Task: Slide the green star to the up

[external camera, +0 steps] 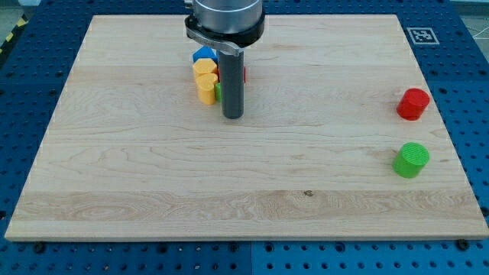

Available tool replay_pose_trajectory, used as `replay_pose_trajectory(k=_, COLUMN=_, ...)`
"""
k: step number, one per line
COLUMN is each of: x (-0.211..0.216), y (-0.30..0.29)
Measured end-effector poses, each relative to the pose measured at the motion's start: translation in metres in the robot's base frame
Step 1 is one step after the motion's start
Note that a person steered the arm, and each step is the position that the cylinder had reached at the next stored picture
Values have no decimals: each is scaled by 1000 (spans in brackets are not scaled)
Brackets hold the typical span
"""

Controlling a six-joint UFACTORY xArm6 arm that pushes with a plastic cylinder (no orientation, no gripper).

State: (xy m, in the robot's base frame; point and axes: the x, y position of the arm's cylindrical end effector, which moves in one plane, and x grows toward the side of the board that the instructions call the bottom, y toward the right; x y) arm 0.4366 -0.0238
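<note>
Standing about midway down the board, left of centre, my tip [232, 116] is the blunt lower end of a smooth dark grey rod that hangs from a metal collar; it has no jaws or fingers to open or shut. The board [153, 191] is pale wood with long grain lines running left to right.

A tight cluster of small blocks sits just left of the rod. The blue block [203, 54] is at the cluster's top, with angled facets. Below it are two yellow blocks [205, 80], stacked toward the bottom edge, the upper a hexagon, the lower with a rounded, heart-like outline. The green star [218, 92] shows only as a thin green sliver between the lower yellow block and the rod, touching or nearly touching the rod; its shape cannot be made out. A red sliver [244, 74] peeks out on the rod's right side.

Well apart, near the right edge, stand a red cylinder [412, 104] and, below it, a green cylinder [411, 160] with a ridged top.
</note>
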Motion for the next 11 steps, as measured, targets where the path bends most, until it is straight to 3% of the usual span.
replay_pose_trajectory(k=3, x=0, y=19)
replay_pose_trajectory(k=11, x=-8, y=4)
